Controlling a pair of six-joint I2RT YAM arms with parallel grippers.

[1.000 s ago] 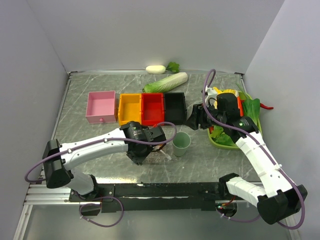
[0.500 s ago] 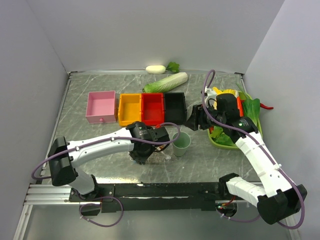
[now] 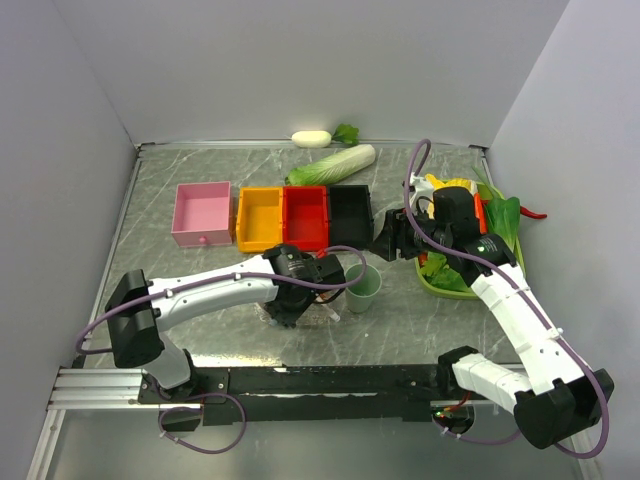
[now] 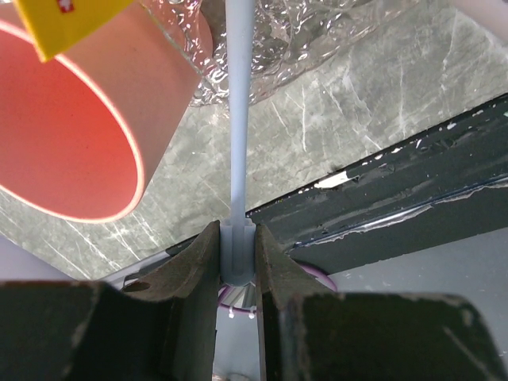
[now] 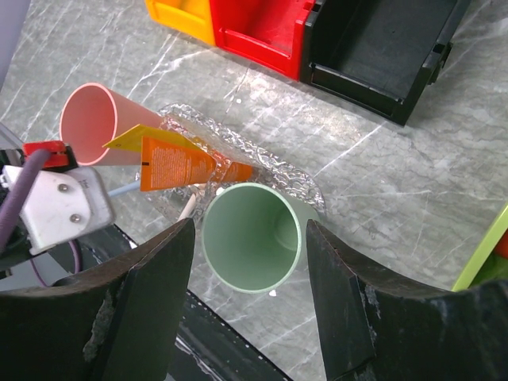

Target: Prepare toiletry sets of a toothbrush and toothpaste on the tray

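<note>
The left jaws are clamped on the butt end of a pale toothbrush. Its thin handle runs straight out from them, above the grey marbled surface, and ends over the edge of the clear, bubbly tray. A pink cup sits just beside the handle, and the corner of a yellow toothpaste tube shows above the cup's rim. From overhead, the left arm stretches low and almost flat from its base at the near left towards the middle of the surface, with its wrist bent down over the tray. The right jaws are apart with nothing between them, hanging above a green cup that stands at the tray's right end. An orange toothpaste tube lies on the tray between the pink and green cups. The right arm rises from its base at the near right, with its elbow high and its wrist angled down and to the left. Behind the tray is a row of pink, yellow, red and black bins.
</note>
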